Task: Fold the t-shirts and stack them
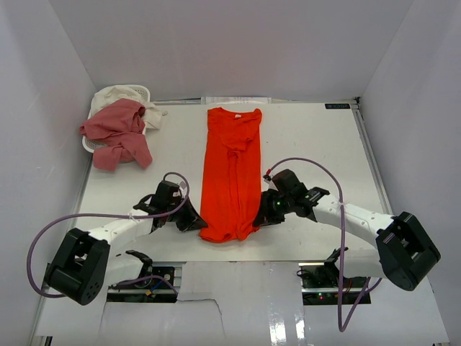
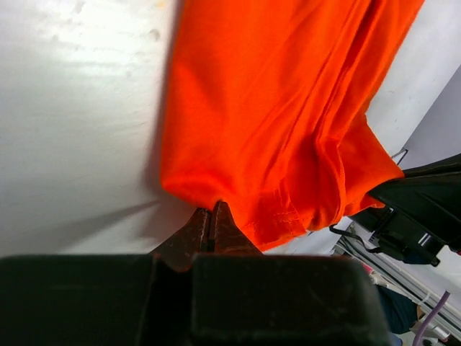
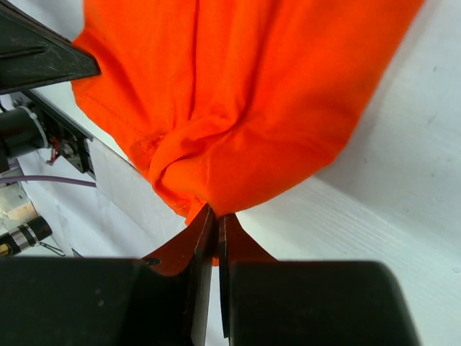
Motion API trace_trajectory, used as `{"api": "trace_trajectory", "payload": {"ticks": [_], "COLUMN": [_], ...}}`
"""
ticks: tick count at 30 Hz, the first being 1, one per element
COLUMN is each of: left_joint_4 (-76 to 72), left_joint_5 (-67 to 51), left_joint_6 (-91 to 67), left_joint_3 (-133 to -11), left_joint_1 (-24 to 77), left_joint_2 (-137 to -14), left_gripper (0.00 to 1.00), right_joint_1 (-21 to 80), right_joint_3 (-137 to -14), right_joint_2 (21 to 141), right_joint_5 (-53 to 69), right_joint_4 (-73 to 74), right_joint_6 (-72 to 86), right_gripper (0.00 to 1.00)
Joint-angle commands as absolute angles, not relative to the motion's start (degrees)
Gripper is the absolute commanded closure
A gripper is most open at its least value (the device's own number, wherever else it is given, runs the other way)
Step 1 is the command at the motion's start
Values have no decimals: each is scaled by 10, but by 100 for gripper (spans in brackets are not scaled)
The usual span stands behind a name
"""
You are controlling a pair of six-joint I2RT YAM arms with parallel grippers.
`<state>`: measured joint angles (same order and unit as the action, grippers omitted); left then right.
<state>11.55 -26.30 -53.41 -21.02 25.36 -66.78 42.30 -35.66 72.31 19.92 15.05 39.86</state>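
The orange-red t-shirt (image 1: 232, 169) lies on the table's middle, folded lengthwise into a narrow strip, collar at the far end. My left gripper (image 1: 199, 225) is shut on the near left hem corner of the orange-red t-shirt (image 2: 274, 115). My right gripper (image 1: 259, 218) is shut on the near right hem corner of the same shirt (image 3: 238, 101). The dusty pink t-shirt (image 1: 119, 132) hangs out of the white basket (image 1: 141, 91) at the far left. The cream-white t-shirt (image 1: 119, 96) lies in the basket under it.
The table's near edge (image 1: 238, 261) runs just behind both grippers, with arm bases and cables below it. White walls close in the left, right and far sides.
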Motion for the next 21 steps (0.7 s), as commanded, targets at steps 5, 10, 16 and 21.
{"api": "trace_trajectory", "payload": {"ticks": [5, 10, 16, 21], "left_joint_4": [139, 157, 175, 179], "left_joint_5": [-242, -231, -204, -179], "left_joint_6": [-518, -514, -518, -520], "left_joint_3": [-315, -363, -415, -454], "left_joint_1": [257, 253, 250, 243], "left_joint_2": [-694, -708, -719, -742], "left_gripper": [100, 100, 100, 100], "right_joint_1": [394, 374, 358, 341], "right_joint_3": [-431, -467, -511, -560], "right_joint_2": [728, 743, 781, 829], "right_joint_5": [212, 212, 214, 213], "right_joint_4": [178, 195, 200, 201], "right_joint_6": [352, 331, 308, 287], "right_gripper": [92, 92, 92, 92]}}
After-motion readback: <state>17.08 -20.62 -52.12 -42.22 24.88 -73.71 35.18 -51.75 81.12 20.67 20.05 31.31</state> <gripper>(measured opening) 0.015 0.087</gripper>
